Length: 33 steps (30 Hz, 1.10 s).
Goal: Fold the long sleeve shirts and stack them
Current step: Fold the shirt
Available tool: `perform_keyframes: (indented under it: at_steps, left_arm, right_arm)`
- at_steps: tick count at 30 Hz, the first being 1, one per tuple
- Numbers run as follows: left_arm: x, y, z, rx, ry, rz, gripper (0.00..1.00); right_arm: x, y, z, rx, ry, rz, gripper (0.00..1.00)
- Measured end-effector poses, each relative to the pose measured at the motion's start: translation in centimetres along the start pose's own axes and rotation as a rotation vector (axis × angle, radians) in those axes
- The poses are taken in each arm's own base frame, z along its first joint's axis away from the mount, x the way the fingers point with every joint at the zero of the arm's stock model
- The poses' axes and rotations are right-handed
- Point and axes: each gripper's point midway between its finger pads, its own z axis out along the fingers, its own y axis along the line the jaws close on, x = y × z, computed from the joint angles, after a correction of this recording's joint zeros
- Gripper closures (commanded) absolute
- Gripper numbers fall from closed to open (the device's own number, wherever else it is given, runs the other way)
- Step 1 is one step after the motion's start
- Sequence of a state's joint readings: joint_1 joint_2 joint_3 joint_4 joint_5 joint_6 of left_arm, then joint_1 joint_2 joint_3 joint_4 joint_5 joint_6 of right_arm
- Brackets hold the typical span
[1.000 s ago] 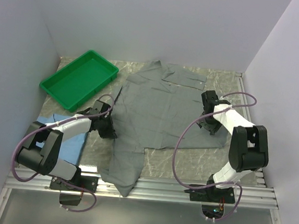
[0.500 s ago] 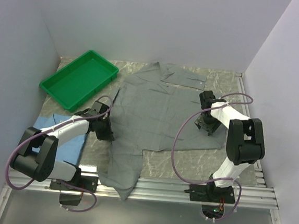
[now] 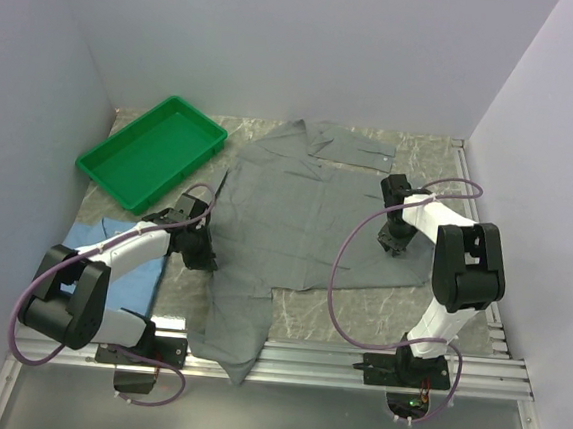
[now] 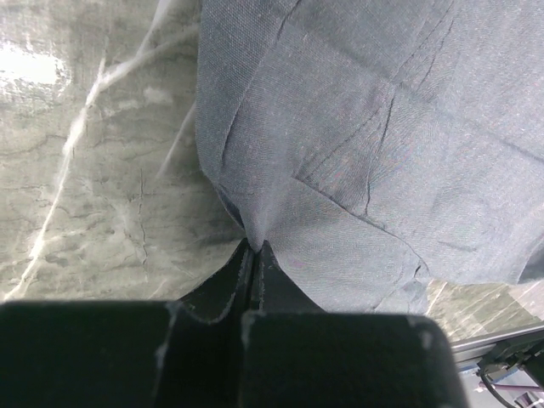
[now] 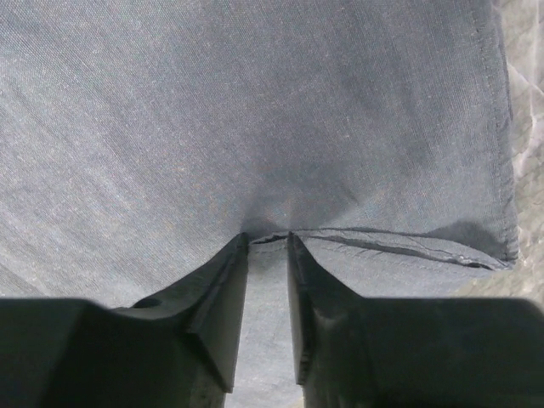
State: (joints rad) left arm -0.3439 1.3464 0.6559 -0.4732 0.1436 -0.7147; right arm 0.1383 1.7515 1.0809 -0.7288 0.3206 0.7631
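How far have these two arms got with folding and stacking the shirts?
Early days. Done: the light blue shirt lies near the table's left front edge, though I cannot tell if it is folded. In hand: the plain grey collared shirt lies spread out; the left gripper is shut on its left edge, and the right gripper is closing on a fold near its right hem. Left: finishing the grey shirt's folds and stacking the two.

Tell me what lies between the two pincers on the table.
The grey shirt spans the whole stretch from the left pincer to the right pincer, as the top view shows.
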Motion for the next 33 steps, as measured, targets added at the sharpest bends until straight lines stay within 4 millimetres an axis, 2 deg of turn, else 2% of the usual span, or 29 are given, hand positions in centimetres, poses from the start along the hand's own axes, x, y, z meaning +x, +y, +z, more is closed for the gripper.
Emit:
perform_keyframes:
  at_steps: [3, 6, 7, 11, 16, 20, 23, 29, 33]
  left_arm:
    - [0.0, 0.0, 0.0, -0.002, 0.0, 0.0, 1.0]
    - [0.0, 0.1, 0.0, -0.003, 0.0, 0.0, 0.99]
    - [0.0, 0.1, 0.0, -0.005, -0.001, 0.0, 1.0]
    - [0.0, 0.2, 0.0, -0.012, -0.004, 0.0, 0.99]
    - [-0.2, 0.7, -0.4, -0.035, -0.021, -0.001, 1.0]
    - [-0.7, 0.6, -1.1, -0.051, -0.04, 0.0, 0.99]
    - [-1.4, 0.3, -1.6, -0.058, -0.054, 0.0, 0.99]
    - [-2.9, -0.6, -2.9, -0.066, -0.082, 0.006, 0.99]
    - [-4.7, -1.9, -3.6, -0.056, -0.108, 0.024, 0.99]
  right_arm:
    - [0.0, 0.0, 0.0, 0.0, 0.0, -0.002, 0.82]
    - [0.0, -0.1, -0.1, 0.001, 0.001, -0.005, 0.99]
    - [0.0, -0.1, -0.2, 0.0, 0.0, -0.006, 1.0]
    - [-0.2, -0.4, -1.2, -0.011, -0.011, -0.005, 1.0]
    - [-0.9, -1.2, -3.9, -0.059, -0.061, 0.014, 1.0]
    - [-0.9, -2.9, -6.4, -0.094, -0.116, 0.037, 1.0]
    - [-0.5, -4.2, -7.6, -0.104, -0.14, 0.05, 1.0]
    - [-0.2, -6.6, -8.0, -0.091, -0.148, 0.097, 1.0]
    - [-1.0, -7.9, -7.8, -0.076, -0.152, 0.145, 1.0]
